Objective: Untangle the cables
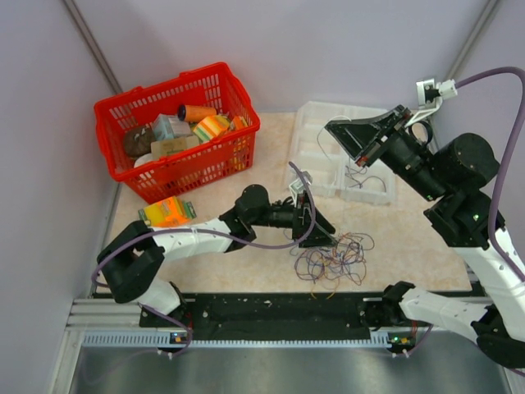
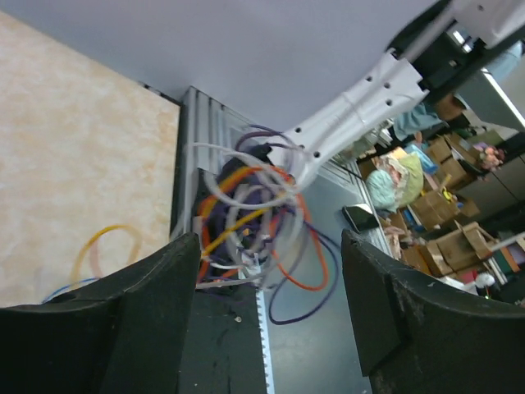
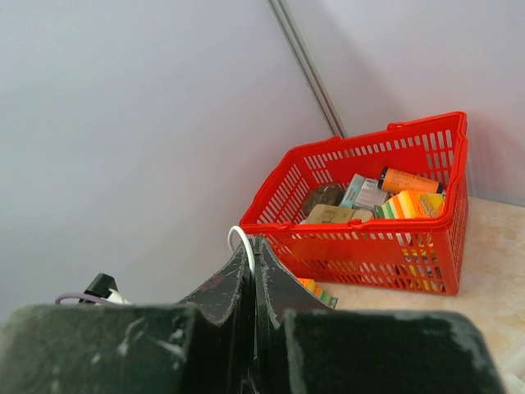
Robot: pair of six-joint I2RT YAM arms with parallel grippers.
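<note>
The cables [image 1: 332, 258] hang as a loose tangle of thin purple, orange, dark and yellow wires above the beige table near its front edge. My left gripper [image 1: 320, 230] is raised at the tangle's far edge. In the left wrist view it [image 2: 267, 246] is open, with the tangle [image 2: 254, 209] just ahead between the jaws and a yellow loop [image 2: 107, 246] hanging over the table to the left. My right gripper [image 1: 340, 135] is raised over the clear tray. It [image 3: 254, 246] is shut on a thin white cable [image 3: 235, 242]. A few separated cables [image 1: 362, 176] lie in the tray.
A red basket [image 1: 115, 111] full of boxes and packets stands at the back left and shows in the right wrist view [image 3: 369, 230]. An orange-green packet [image 1: 168, 212] lies in front of it. The clear compartment tray [image 1: 316, 139] is at the back right. Walls enclose the table.
</note>
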